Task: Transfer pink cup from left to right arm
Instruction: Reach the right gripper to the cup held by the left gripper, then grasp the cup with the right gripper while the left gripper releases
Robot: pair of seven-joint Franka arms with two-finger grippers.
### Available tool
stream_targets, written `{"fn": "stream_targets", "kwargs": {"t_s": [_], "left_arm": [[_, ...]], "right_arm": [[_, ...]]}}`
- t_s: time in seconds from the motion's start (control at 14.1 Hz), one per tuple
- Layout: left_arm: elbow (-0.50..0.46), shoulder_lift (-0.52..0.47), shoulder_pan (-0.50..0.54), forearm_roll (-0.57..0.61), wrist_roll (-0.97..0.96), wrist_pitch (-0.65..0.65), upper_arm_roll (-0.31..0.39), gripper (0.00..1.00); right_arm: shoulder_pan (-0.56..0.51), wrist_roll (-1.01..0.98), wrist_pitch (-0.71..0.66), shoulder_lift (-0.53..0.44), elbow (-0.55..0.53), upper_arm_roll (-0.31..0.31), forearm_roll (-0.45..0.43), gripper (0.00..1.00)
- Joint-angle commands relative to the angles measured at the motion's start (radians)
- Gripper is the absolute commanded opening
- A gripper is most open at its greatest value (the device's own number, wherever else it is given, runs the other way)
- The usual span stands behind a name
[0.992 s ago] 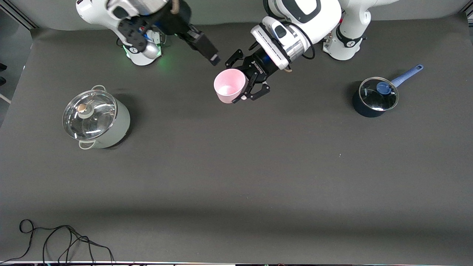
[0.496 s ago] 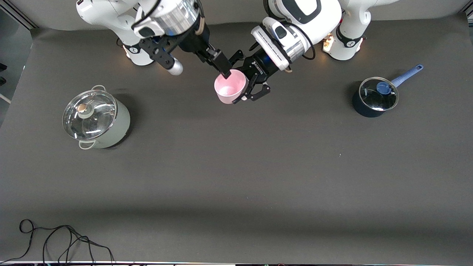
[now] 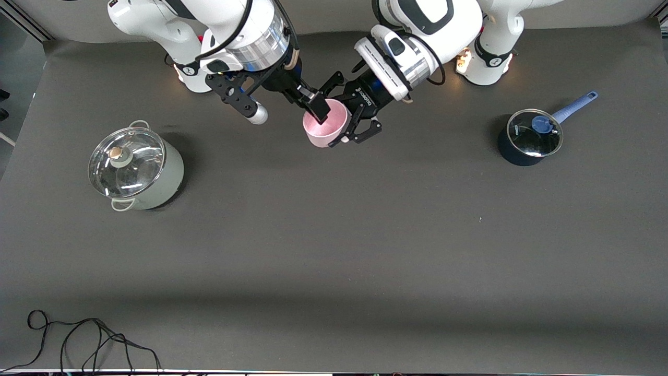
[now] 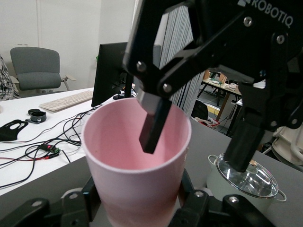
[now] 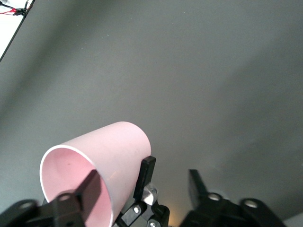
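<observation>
Table [image 3: 334, 250]: dark mat. Grey-green pot [image 3: 136, 169] w/ glass lid sits toward the right arm's end; small dark saucepan [image 3: 528, 137], blue handle, toward the left arm's end. Black cable [image 3: 78, 339] lies at the edge nearest the front cam.

Left arm [image 3: 433, 26] reaches in over the table's mid; left gripper [image 3: 350, 121], the claw, is closed round the cup's [image 3: 326, 125] base end, cup held up in the air, mouth tilted toward the right arm.

Right arm [image 3: 229, 26] meets it; right gripper [image 3: 317, 107] is at the cup's rim, fingers apart: one finger [image 4: 154, 123] inside the mouth, the other [image 4: 246, 142] outside the wall, not pinching yet.
</observation>
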Motion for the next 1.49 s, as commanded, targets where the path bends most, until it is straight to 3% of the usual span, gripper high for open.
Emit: {"fn": "stream_targets", "kwargs": {"t_s": [0.0,0.35,0.5,0.85,1.06,1.13,1.42], "left_arm": [[0.021,0.004,-0.007,-0.011,0.005,0.019,0.001,0.3],[0.021,0.006,-0.008,-0.011,0.005,0.028,0.001,0.31],[0.022,0.006,-0.007,-0.011,0.005,0.029,0.001,0.43],[0.022,0.006,-0.005,-0.011,0.005,0.031,0.001,0.45],[0.025,0.006,-0.004,-0.011,0.003,0.043,0.002,0.93],[0.033,0.007,-0.005,-0.011,0.002,0.064,0.001,0.99],[0.038,0.038,-0.001,-0.011,-0.012,0.094,0.002,0.99]], "right_arm": [[0.006,-0.025,-0.006,0.017,0.037,-0.002,-0.017,0.0],[0.005,-0.046,0.002,0.017,0.037,-0.003,-0.017,0.0],[0.003,-0.046,0.008,0.016,0.037,-0.003,-0.017,0.0],[-0.003,-0.062,0.01,0.016,0.037,-0.006,-0.017,0.0],[-0.003,-0.062,0.01,0.014,0.037,-0.008,-0.017,0.0],[-0.003,-0.062,0.01,0.014,0.038,-0.008,-0.017,0.0],[-0.003,-0.062,0.011,0.016,0.037,-0.008,-0.017,0.0]]}}
